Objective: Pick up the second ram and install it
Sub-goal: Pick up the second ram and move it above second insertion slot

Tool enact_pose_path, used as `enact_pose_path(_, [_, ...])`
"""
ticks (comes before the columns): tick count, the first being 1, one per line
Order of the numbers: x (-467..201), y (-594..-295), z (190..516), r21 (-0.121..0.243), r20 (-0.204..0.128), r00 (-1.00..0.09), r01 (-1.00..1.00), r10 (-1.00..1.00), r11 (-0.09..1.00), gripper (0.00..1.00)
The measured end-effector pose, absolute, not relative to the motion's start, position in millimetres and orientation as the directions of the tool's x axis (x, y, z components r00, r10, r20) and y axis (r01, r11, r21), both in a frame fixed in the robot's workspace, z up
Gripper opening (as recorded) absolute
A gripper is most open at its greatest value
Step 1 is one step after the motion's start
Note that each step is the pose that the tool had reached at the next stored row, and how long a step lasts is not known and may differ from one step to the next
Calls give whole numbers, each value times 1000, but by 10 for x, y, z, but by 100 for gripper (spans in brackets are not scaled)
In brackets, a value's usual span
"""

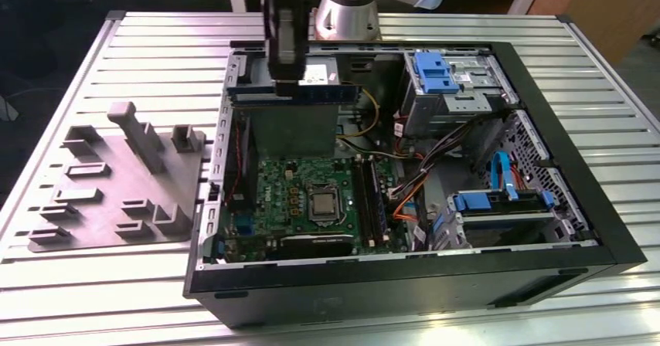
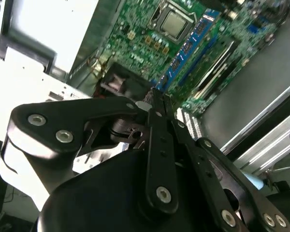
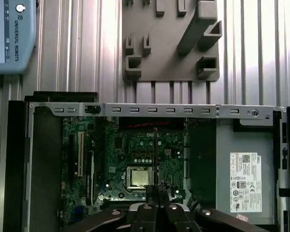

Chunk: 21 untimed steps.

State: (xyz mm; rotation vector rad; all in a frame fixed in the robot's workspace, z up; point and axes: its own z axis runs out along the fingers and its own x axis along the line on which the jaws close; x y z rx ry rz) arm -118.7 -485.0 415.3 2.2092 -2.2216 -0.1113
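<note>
Dark green-blue and thin, the second ram point(image 1: 328, 94) hangs level above the rear of the open computer case point(image 1: 413, 280), pinched at mid-length by the hand point(image 1: 289, 89). It looks light, stiff but fragile; a mid-length grip on its flat faces seems safest.

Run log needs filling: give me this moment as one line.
gripper: shut on memory stick | stick: held in the air over the main board, not in a slot | computer case: open
</note>
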Motion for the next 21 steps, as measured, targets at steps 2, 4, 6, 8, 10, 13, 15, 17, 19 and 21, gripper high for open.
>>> enact_pose_path(2, [-1112,-4851,4153,55,-45,-7,-998,-999,4,12])
enact_pose_path(4, [-1036,-4853,4153,56,-45,-7,-998,-999,4,12])
enact_pose_path(6, [-962,-4854,4153,56,-45,-7,-998,-999,4,12])
enact_pose_path(8, [-887,-4855,4153,56,-45,-7,-998,-999,4,12])
enact_pose_path(10, [-806,-4856,4153,57,-45,-7,-998,-999,4,12])
enact_pose_path(13, [-714,-4859,4153,57,-45,-7,-998,-999,4,12])
enact_pose_path(15, [-700,-4860,4153,57,-45,-7,-998,-999,4,12])
enact_pose_path(17, [-699,-4859,4153,57,-45,-7,-998,-999,4,12])
enact_pose_path(19, [-698,-4858,4145,57,-46,-7,-998,-999,4,12])
enact_pose_path(21, [-697,-4859,4114,57,-45,-7,-998,-999,4,12])
